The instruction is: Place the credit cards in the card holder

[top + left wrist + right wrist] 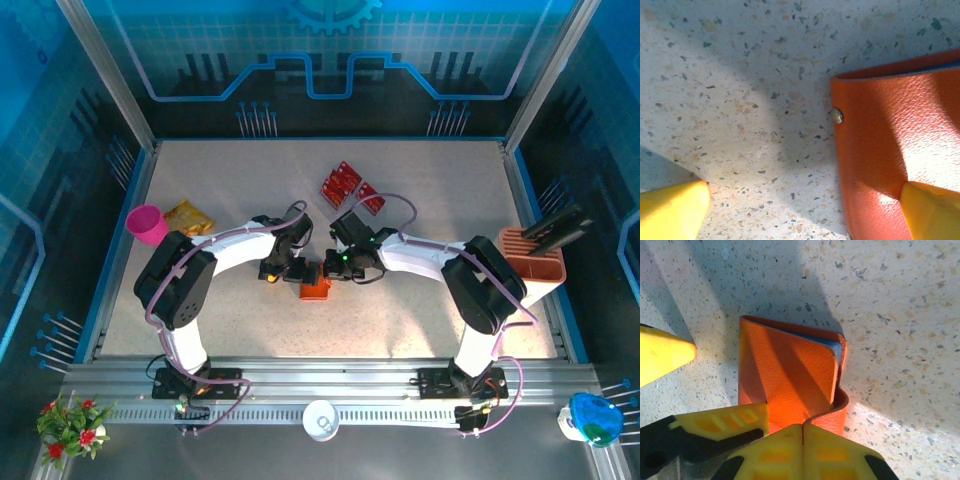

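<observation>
Jaws first: the left gripper (805,202) is spread wide open. One yellow finger (932,212) is resting on the orange wallet (890,150) and the other is over bare table (740,100). The right gripper (802,429) is clamped fully closed, tips together right at the wallet's near edge where the lower flap curls up. Honestly can't tell if any leather is actually caught between them.

In the top view the wallet sits mid-table, right between the two grippers. It's folded nearly closed, top flap lying over the bottom one. From the right wrist cam the flaps gape on the right side, with a sliver of blue lining peeking out at the far corner, and they look joined on the left. It's close to square, so the long axis is a tough call. From above it looks slightly longer near-to-far, one end toward the arm bases and the other toward the cards. There's a small metal stud (837,116) on the edge facing the left gripper's open gap.

The cards (350,188) are a loose red bunch lying flat farther back on the table, well apart from the wallet. The bunch stretches diagonally, far-left to near-right
</observation>
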